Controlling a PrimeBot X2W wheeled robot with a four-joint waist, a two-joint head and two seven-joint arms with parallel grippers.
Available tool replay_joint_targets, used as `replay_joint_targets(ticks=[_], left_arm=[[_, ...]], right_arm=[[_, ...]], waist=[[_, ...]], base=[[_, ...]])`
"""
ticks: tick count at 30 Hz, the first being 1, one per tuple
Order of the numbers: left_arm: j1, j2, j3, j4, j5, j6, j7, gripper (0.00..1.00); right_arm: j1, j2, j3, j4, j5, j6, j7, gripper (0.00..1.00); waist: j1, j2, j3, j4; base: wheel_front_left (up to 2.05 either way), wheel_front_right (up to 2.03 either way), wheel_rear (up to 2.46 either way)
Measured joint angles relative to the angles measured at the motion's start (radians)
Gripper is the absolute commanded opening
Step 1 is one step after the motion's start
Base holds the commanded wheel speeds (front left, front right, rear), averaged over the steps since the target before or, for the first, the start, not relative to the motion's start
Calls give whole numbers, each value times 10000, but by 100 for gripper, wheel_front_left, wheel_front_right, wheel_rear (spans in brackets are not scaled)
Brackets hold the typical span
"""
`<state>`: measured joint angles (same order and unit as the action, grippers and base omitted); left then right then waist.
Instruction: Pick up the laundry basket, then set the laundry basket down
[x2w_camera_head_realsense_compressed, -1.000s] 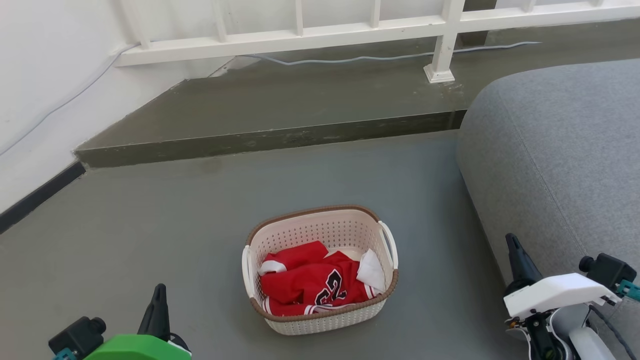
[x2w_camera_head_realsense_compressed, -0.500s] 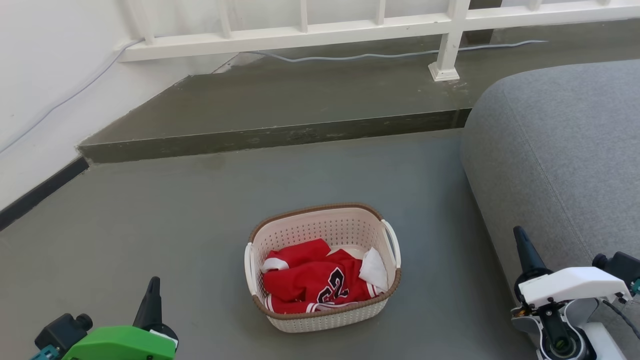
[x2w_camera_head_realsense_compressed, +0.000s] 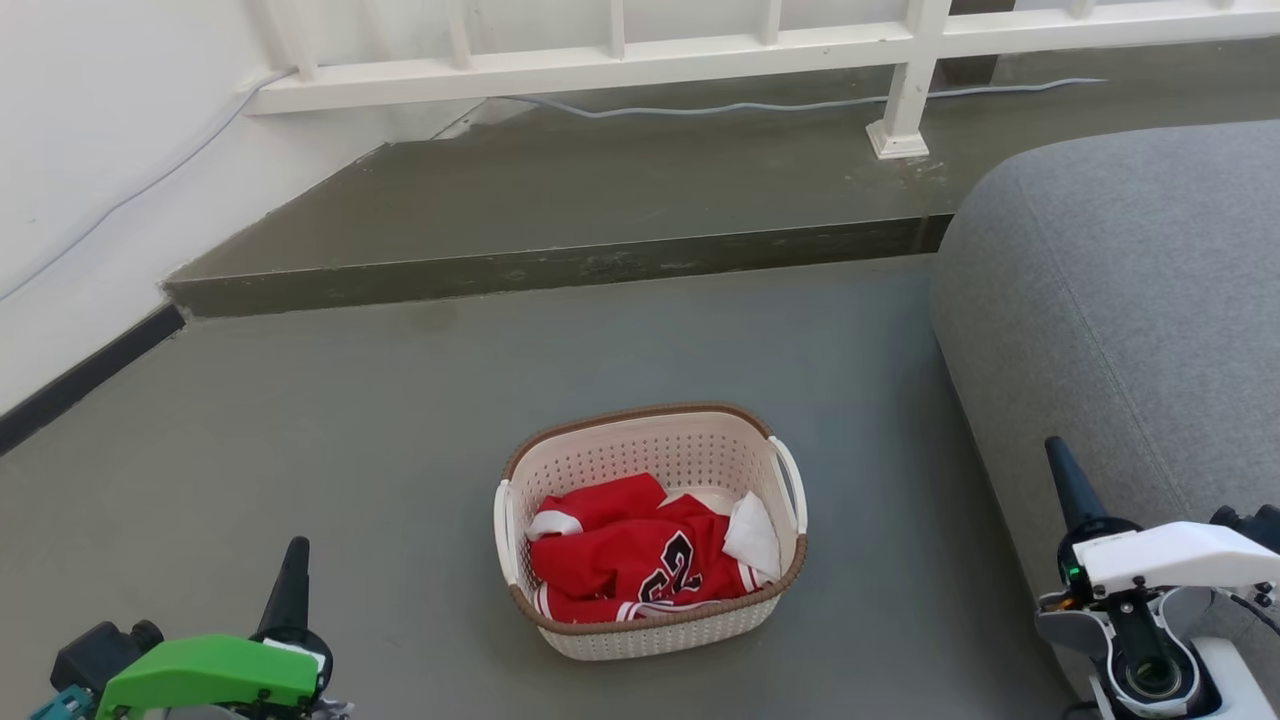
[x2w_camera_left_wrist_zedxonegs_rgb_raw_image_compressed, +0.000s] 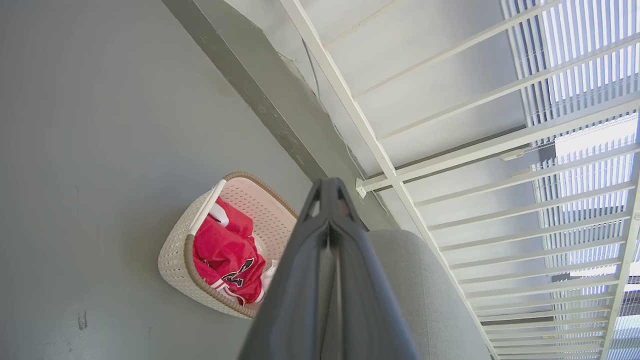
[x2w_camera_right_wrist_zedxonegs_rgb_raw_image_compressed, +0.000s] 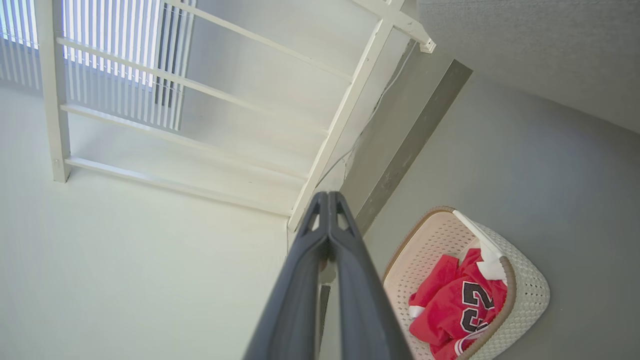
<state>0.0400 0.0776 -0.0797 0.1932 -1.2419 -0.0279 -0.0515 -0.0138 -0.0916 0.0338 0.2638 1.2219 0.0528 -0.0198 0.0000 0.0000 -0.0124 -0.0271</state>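
Observation:
The laundry basket (x2w_camera_head_realsense_compressed: 620, 640) stands on the grey floor at centre, cream-white and perforated, with a brown rim and white side handles; a red jersey (x2w_camera_head_realsense_compressed: 630, 565) with black numerals lies in it. The left wrist view has the laundry basket (x2w_camera_left_wrist_zedxonegs_rgb_raw_image_compressed: 172, 252) left of the fingers, and the right wrist view has the laundry basket (x2w_camera_right_wrist_zedxonegs_rgb_raw_image_compressed: 530, 287) at lower right. My left gripper (x2w_camera_head_realsense_compressed: 292, 560) sits at the lower left, shut and empty, well left of the basket. My right gripper (x2w_camera_head_realsense_compressed: 1062, 462) is at the lower right, shut and empty, beside the sofa.
A grey sofa (x2w_camera_head_realsense_compressed: 1130, 290) fills the right side, close to the basket. A raised dark step (x2w_camera_head_realsense_compressed: 560, 265) crosses the floor behind it, with a white railing (x2w_camera_head_realsense_compressed: 700, 50) and a cable on top. A white wall (x2w_camera_head_realsense_compressed: 90, 150) with a black baseboard runs along the left.
The whole head view has shifted slightly, so the camera moved. Both grippers have spread outward in that view, the left higher and further left, the right higher and further right. The basket stays put.

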Motion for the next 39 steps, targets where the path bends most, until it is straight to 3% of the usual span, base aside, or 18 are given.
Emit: replay_joint_targets(ticks=[35,39], left_arm=[[-746,44,755,596,-4213,-851,961,0],[-836,44,769,619,-4274,-863,961,0]], right_arm=[[-410,293,-1313,119,3981,616,1001,0],[-411,297,-1329,128,4075,616,1011,0]], waist=[[0,0,156,269],[0,0,156,269]], base=[[0,0,0],[0,0,0]])
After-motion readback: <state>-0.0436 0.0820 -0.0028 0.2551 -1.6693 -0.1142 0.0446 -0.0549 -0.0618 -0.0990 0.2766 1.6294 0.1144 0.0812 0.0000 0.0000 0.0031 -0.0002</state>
